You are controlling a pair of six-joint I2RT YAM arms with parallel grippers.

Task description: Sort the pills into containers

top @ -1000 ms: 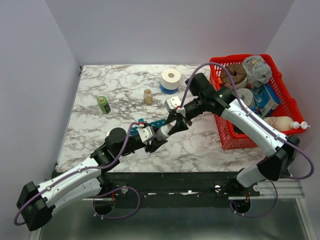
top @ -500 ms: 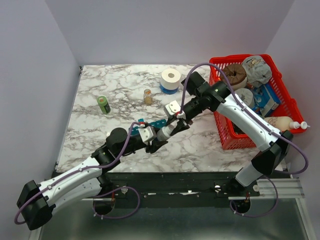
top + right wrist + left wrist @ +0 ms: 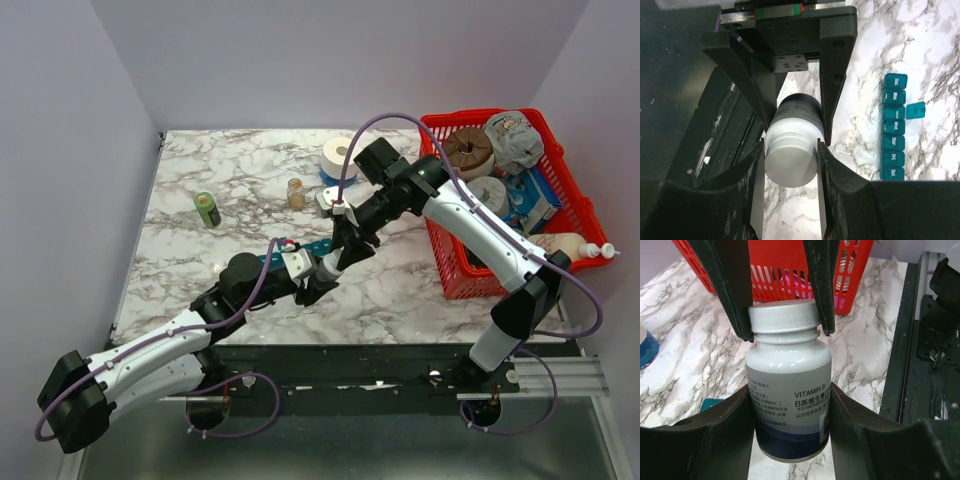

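A white bottle [image 3: 788,390] with a white cap [image 3: 784,316] and a "VITAMIN B" label hangs above the table. My left gripper [image 3: 789,407] is shut on its body, and my right gripper [image 3: 790,165] is shut on the cap [image 3: 791,165] from the opposite end. In the top view both grippers meet at the bottle [image 3: 326,266] near the table's front middle. The containers, a teal strip [image 3: 893,127] of lidded compartments, lie on the marble just behind the bottle, with one lid [image 3: 915,110] flipped open. The arms partly hide the strip [image 3: 312,247] from above. The pills are out of view.
A red mesh basket [image 3: 455,272] full of items stands at the right, with a white squeeze bottle [image 3: 570,245] inside it. A green bottle [image 3: 207,209], a small amber jar [image 3: 296,192] and a white roll [image 3: 342,155] stand farther back.
My right arm's wrist and forearm have swung left and back around the bottle's cap end. The bottle stays gripped by both grippers, in about the same place.
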